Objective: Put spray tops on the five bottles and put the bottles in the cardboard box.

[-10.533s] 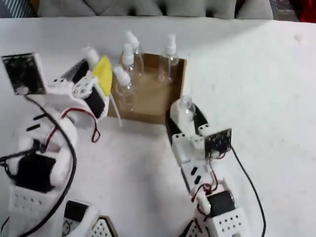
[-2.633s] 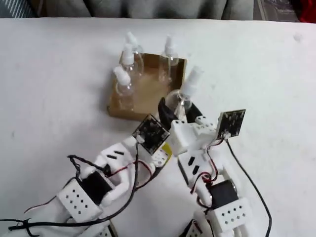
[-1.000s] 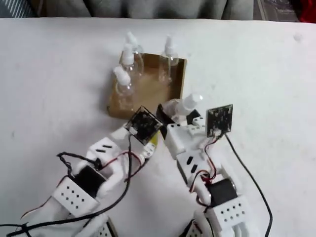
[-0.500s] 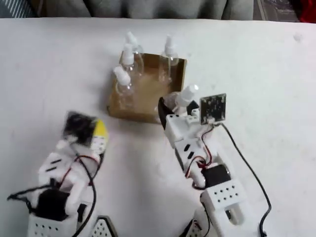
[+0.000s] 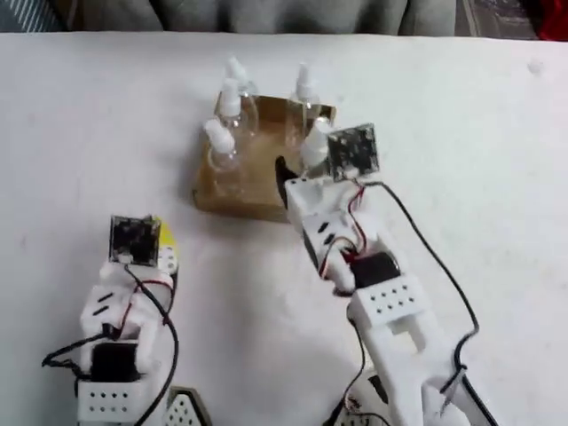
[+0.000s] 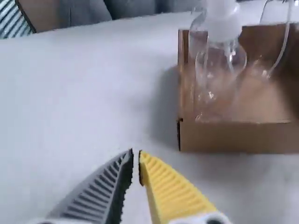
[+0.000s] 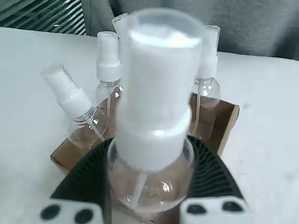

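The cardboard box [image 5: 266, 191] lies at the table's middle back, with several clear bottles wearing white spray tops in it, such as one bottle [image 5: 304, 93] at its far right. My right gripper [image 5: 297, 173] is shut on one more spray-topped bottle [image 5: 312, 146], held upright over the box's near right part. In the right wrist view this held bottle [image 7: 149, 184] sits between the black jaws of my right gripper [image 7: 152, 161], and the box [image 7: 224, 123] stands behind it. My left gripper [image 6: 135, 158] is shut with nothing in it, low over the table, left of and nearer than the box [image 6: 233, 135].
The left arm [image 5: 120, 319] sits folded at the near left. The right arm [image 5: 373, 293] stretches from the near edge up to the box. Bare white table lies to the left and right of the box.
My right arm has carried the bottle away from me, from in front of the box to over it. The left arm has pulled back to the near left.
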Robot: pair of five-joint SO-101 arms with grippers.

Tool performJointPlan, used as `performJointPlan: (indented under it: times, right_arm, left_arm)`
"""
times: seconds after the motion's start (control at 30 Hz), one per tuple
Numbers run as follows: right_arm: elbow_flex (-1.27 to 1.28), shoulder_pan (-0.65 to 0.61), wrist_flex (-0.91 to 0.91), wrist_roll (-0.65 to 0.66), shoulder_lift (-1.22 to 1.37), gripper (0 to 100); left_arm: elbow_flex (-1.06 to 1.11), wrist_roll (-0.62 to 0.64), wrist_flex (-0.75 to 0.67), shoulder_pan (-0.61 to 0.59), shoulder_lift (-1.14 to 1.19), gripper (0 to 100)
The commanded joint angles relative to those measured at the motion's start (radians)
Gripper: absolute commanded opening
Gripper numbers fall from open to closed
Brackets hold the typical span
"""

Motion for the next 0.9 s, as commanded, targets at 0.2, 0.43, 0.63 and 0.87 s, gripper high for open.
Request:
performJointPlan:
  times: [0.2, 0.43, 0.63, 0.87]
  right_arm:
    - [-0.198, 0.016, -0.028, 0.084, 0.231, 1.7]
    - [-0.242, 0.059, -0.122, 0.084, 0.377, 1.7]
    - [-0.244, 0.058, -0.142, 0.086, 0.414, 1.7]
    - [-0.244, 0.053, -0.142, 0.086, 0.417, 1.7]
  left_arm:
    - [-0.002, -0.006, -0.028, -0.018, -0.013, 3]
    - [-0.002, -0.006, -0.031, -0.018, -0.013, 3]
    - [-0.002, -0.006, -0.029, -0.018, -0.013, 3]
    - [-0.002, -0.006, -0.028, -0.018, -0.013, 3]
